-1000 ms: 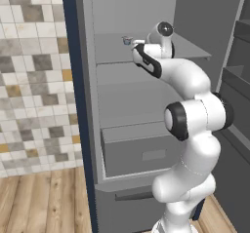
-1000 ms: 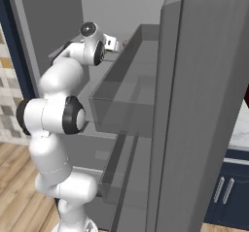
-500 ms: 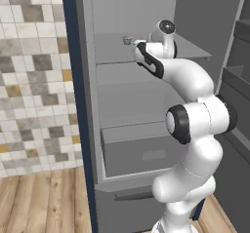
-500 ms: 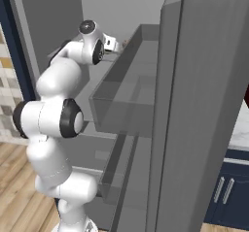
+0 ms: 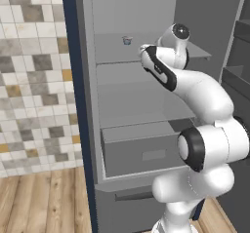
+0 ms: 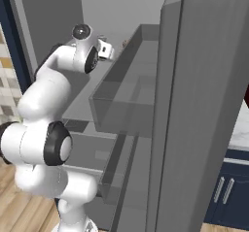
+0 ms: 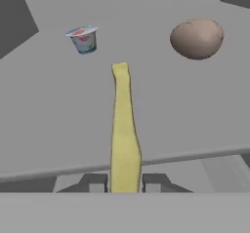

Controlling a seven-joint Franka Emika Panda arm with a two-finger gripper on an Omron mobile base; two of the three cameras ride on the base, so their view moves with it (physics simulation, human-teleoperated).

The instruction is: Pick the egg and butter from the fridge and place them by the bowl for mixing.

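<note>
In the hand view the butter [image 7: 122, 125], a thin yellow stick, runs from between my fingertips out across the grey fridge shelf [image 7: 58, 120]. My gripper [image 7: 125, 181] is shut on its near end. The egg [image 7: 197, 38], brownish-tan and oval, lies on the same shelf beyond and to the right, apart from the stick. The fridge [image 5: 146, 12] stands open in the left base view, my arm reaching to its upper shelf [image 5: 110, 51]. The bowl is out of view.
A small pale cup [image 7: 83, 38] with a red-and-blue label stands on the shelf left of the butter, also seen as the cup [image 5: 127, 40]. Below are a lower shelf and a wide drawer [image 5: 146, 151]. The open shelved door [image 6: 209, 105] stands close on the right.
The jaws have closed on the butter stick. The arm has moved, and the base views show its elbow lower.
</note>
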